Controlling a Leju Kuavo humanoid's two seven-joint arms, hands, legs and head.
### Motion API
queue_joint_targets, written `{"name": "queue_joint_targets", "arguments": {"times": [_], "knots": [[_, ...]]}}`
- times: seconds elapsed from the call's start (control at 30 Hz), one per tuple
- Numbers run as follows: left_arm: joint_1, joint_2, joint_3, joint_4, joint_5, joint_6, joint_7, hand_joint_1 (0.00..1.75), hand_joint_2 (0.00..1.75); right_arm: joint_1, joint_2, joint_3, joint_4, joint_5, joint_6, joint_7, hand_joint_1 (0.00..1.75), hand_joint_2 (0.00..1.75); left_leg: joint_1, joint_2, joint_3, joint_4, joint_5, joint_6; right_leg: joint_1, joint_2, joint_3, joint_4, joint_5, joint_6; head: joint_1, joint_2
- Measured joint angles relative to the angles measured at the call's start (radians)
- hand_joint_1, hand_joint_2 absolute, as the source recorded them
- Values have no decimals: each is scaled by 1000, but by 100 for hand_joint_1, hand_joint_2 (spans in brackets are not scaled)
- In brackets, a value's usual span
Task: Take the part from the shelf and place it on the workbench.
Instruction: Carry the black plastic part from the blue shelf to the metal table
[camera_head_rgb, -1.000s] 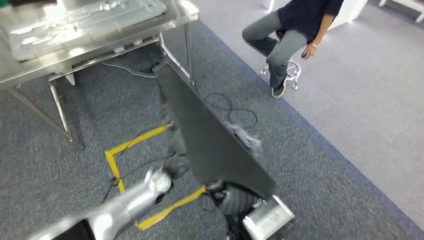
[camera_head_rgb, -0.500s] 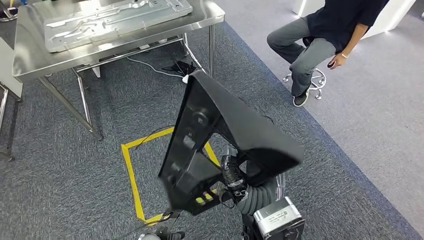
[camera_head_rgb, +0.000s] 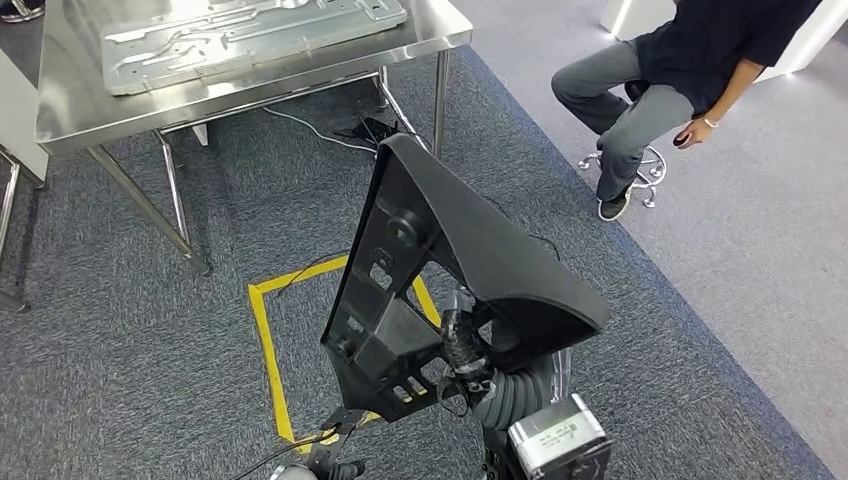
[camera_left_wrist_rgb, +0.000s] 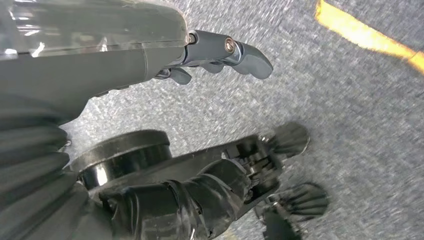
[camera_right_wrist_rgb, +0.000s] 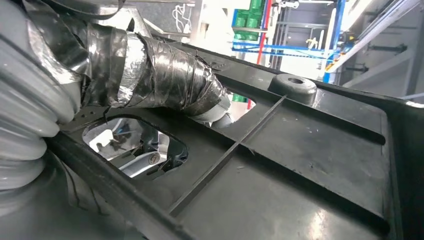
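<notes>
My right hand (camera_head_rgb: 466, 356) grips a large black moulded plastic part (camera_head_rgb: 452, 262) at its lower end and holds it up in front of me, ribbed inner side facing left. In the right wrist view the taped thumb (camera_right_wrist_rgb: 165, 75) presses on the part's ribbed inner face (camera_right_wrist_rgb: 310, 165). The steel workbench (camera_head_rgb: 300, 82) stands at the far left, with a flat metal panel (camera_head_rgb: 240, 30) lying on it. My left hand (camera_left_wrist_rgb: 220, 50) hangs low over the carpet, fingers apart and holding nothing; it also shows at the head view's bottom edge (camera_head_rgb: 325, 466).
A person (camera_head_rgb: 690, 70) sits on a stool at the far right. A yellow tape square (camera_head_rgb: 266, 350) marks the grey carpet under the part. Cables (camera_head_rgb: 320, 132) trail on the floor below the workbench. A paler floor strip runs along the right.
The whole view has shifted, bringing the workbench further into the picture. The part has turned, so its ribbed inner side now faces left. My left arm has dropped to the bottom edge.
</notes>
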Motion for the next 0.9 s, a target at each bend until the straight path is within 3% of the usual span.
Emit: {"name": "queue_joint_targets", "arguments": {"times": [0.07, 0.13, 0.17, 0.2, 0.27, 0.33, 0.5, 0.57, 0.63, 0.67, 0.7, 0.8, 0.83, 0.9], "knots": [[-3, 0, 0, 0, -1, -2, 1, 0, 175, 0, -1, 0, -1, 0, 0, 3, 141, 175, -2, -1, 14, -4, -6, 12, 1, 4, -57, 107, -39, 2, 4, 0], [-3, 0, 0, 1, 0, -3, 3, 0, 175, 2, -2, 0, -1, 0, 0, 9, 141, 175, -5, -4, 20, -2, -14, 20, 2, 6, -138, 224, -64, 1, 5, 0], [-2, 0, 0, 1, 0, -3, 4, 0, 175, 4, -3, 0, -1, 0, 0, 12, 141, 175, -7, -6, 24, 0, -20, 21, 2, 6, -161, 243, -53, -1, 4, 0], [-1, 0, 0, 1, 0, -3, 5, 0, 175, 4, -4, 0, -1, 0, 0, 14, 141, 175, -8, -9, 30, 2, -26, 21, 2, 7, -166, 224, -22, -3, 4, 0], [0, 0, 0, 1, 2, -3, 5, 0, 175, 5, -5, 0, -1, -1, 0, 14, 141, 175, -8, -14, 43, 6, -41, 18, 3, 9, -128, 107, 60, -10, 5, 0], [-1, 0, 0, 1, 8, 1, 0, 0, 175, 2, -5, 1, -1, -8, 0, 14, 141, 175, -11, -18, 49, 10, -54, 8, 6, 12, -88, 11, 94, -15, 5, 0], [8, 3, 0, 2, 38, 9, -21, 0, 175, -23, -3, 21, 5, -45, 1, 9, 141, 175, -10, -16, 48, 26, -81, -20, 5, 15, -58, -24, 80, -38, 2, 0], [11, 5, 0, 2, 43, 11, -24, 0, 175, -36, -1, 32, 10, -55, 1, 3, 141, 175, -8, -12, 0, 122, -121, -28, 4, 11, -42, -30, 70, -48, 1, 0], [18, 8, 0, 2, 44, 11, -24, 0, 175, -43, -1, 39, 17, -67, 1, -4, 141, 175, -5, -11, -77, 241, -154, -34, 6, 9, -31, -29, 58, -52, 1, 0], [23, 9, 0, 2, 44, 11, -24, 0, 175, -44, -1, 41, 20, -73, 1, -7, 141, 175, -4, -11, -103, 269, -150, -36, 7, 9, -25, -29, 52, -52, 1, 0], [26, 10, 0, 2, 44, 11, -24, 0, 175, -46, -1, 42, 24, -80, 1, -10, 141, 175, -3, -10, -110, 259, -125, -35, 8, 9, -18, -28, 46, -52, 1, 0], [26, 12, 0, 2, 43, 10, -24, 0, 175, -54, 1, 43, 30, -90, 1, -18, 141, 175, -6, -5, -49, 83, -12, -27, 10, 9, 11, -29, 25, -44, 1, 0], [26, 12, 0, 2, 43, 9, -24, 0, 175, -57, 2, 43, 31, -91, 1, -21, 141, 175, -9, -4, -28, 37, 5, -22, 11, 9, 17, -30, 19, -40, 2, 0], [25, 14, 0, 3, 43, 9, -23, 0, 175, -62, 4, 45, 35, -92, 1, -24, 141, 175, -16, -3, -10, 6, 0, -11, 12, 9, 24, -32, 16, -29, 2, 0]]}}
